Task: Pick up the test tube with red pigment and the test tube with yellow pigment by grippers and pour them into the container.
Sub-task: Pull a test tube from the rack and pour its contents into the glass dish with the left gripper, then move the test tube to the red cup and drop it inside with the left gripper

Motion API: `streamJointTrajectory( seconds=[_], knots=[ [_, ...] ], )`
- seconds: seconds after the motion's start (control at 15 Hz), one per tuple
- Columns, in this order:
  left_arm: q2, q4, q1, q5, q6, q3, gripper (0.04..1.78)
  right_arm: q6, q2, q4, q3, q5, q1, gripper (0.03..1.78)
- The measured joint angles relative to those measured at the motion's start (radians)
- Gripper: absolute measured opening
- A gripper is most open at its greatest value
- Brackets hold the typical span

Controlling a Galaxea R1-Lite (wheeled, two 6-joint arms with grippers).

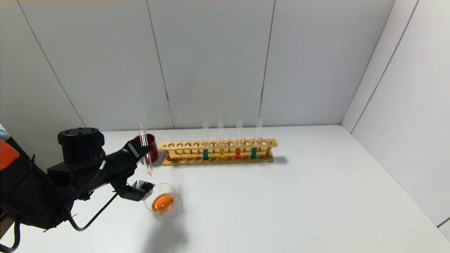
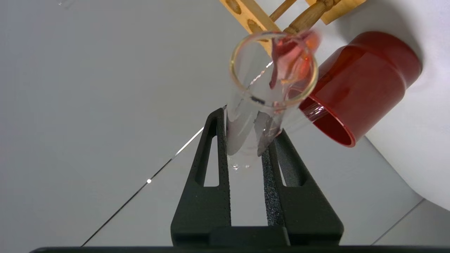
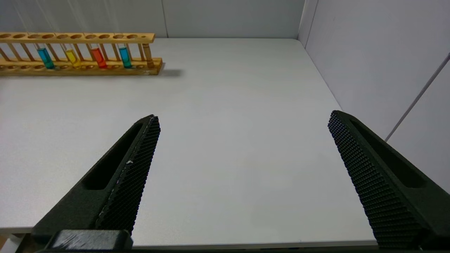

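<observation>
Four tubes stand upright in the wooden rack (image 1: 218,151) at mid-frame of the head view: teal, yellow, red, teal, reading left to right. So a test tube with red pigment (image 1: 238,140) and the test tube with yellow pigment (image 1: 221,140) both sit racked, well apart from either gripper.

We note a fifth tube, the held tube (image 1: 145,147), clamped in the left gripper (image 1: 142,154) at lower left of the head view. Its long axis runs near vertical, mouth downward, and the mouth hangs above and slightly left of the container (image 1: 162,198). Only a reddish film and a drop at the lip remain inside, which the left wrist view confirms at (image 2: 274,88). The container holds a shallow pool of orange liquid, so we judge the red pour essentially done.

Just behind the held tube sits a dark red cup (image 1: 147,147); its contents we cannot make out.

Right gripper (image 3: 242,147) hovers with its jaws spread wide over bare tabletop (image 3: 225,133), empty. The rack lies at upper left of its view. We judge the dark red cup the next target for the held tube.
</observation>
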Motion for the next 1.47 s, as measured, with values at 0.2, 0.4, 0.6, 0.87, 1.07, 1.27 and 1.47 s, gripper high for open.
streamJointTrajectory(
  seconds=[0.2, 0.4, 0.6, 0.87, 1.07, 1.27, 1.47],
  knots=[
    [-0.007, -0.014, 0.000, 0.000, 0.046, 0.000, 0.31, 0.000, 0.000, 0.000, 0.000, 0.000, 0.000, 1.75],
    [-0.010, -0.017, 0.000, 0.000, 0.051, -0.001, 0.31, 0.000, 0.000, 0.000, 0.000, 0.000, 0.000, 1.75],
    [-0.016, -0.017, -0.003, 0.001, 0.050, 0.000, 0.31, 0.000, 0.000, 0.000, 0.000, 0.000, 0.000, 1.75],
    [-0.018, -0.018, -0.007, 0.008, -0.015, -0.003, 0.31, 0.000, 0.000, 0.000, 0.000, 0.000, 0.000, 1.75],
    [-0.034, -0.019, -0.019, 0.079, -0.236, -0.023, 0.31, 0.000, 0.000, 0.000, 0.000, 0.000, 0.000, 1.75],
    [-0.080, 0.022, -0.058, 0.276, -0.564, -0.080, 0.31, 0.000, 0.000, 0.000, 0.000, 0.000, 0.000, 1.75],
    [-0.123, 0.186, -0.093, 0.498, -0.942, -0.238, 0.31, 0.000, 0.000, 0.000, 0.000, 0.000, 0.000, 1.75]
  ],
)
